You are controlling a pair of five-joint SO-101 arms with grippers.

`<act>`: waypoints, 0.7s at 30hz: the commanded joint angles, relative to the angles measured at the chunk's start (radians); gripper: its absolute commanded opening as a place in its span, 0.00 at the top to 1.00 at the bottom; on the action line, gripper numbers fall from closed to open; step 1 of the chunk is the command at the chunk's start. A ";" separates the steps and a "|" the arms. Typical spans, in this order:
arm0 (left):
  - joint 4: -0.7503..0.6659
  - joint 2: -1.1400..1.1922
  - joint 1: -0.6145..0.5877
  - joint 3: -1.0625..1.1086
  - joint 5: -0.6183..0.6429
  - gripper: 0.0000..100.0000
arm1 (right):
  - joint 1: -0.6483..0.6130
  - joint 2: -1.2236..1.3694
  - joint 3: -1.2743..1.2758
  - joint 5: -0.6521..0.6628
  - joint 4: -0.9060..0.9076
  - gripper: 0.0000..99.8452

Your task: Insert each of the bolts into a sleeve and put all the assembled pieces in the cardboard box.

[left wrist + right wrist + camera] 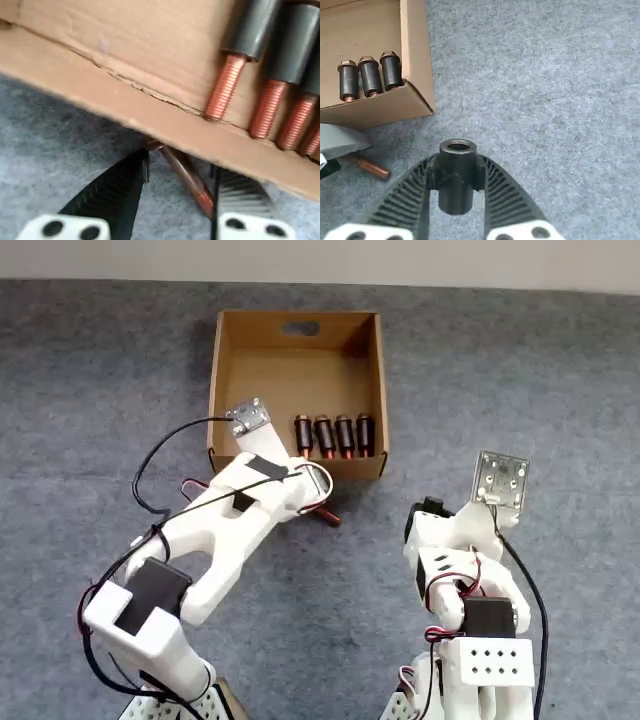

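Note:
A copper bolt (pixel 186 176) lies on the grey carpet just outside the front wall of the cardboard box (pixel 297 468). My left gripper (pixel 180 187) is open, one finger on each side of the bolt. Seen from above, the bolt (pixel 329 518) pokes out from under the left gripper (pixel 316 496). My right gripper (pixel 456 170) is shut on a black sleeve (pixel 456 177), held above the carpet to the right of the box with its hollow end showing. Several assembled pieces (pixel 335 436) lie side by side inside the box against its front wall.
The box (pixel 415 50) has a hand slot in its far wall, and its far half holds nothing. Open carpet (pixel 500 370) spreads right of the box. The right arm's base (pixel 487 660) stands at the near right, with cables looping beside both arms.

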 commanded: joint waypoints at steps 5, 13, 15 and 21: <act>0.107 -0.010 -0.018 -0.008 -0.147 0.98 | 0.008 -0.013 -0.008 -0.009 -0.019 0.99; 0.417 -0.114 -0.025 -0.007 -0.327 0.99 | 0.007 -0.015 -0.008 -0.009 -0.019 0.99; 0.505 -0.174 -0.027 -0.008 -0.420 0.99 | 0.007 -0.015 -0.008 -0.009 -0.019 0.99; 0.552 -0.229 -0.041 0.028 -0.723 0.99 | 0.005 -0.015 -0.008 -0.009 -0.019 0.99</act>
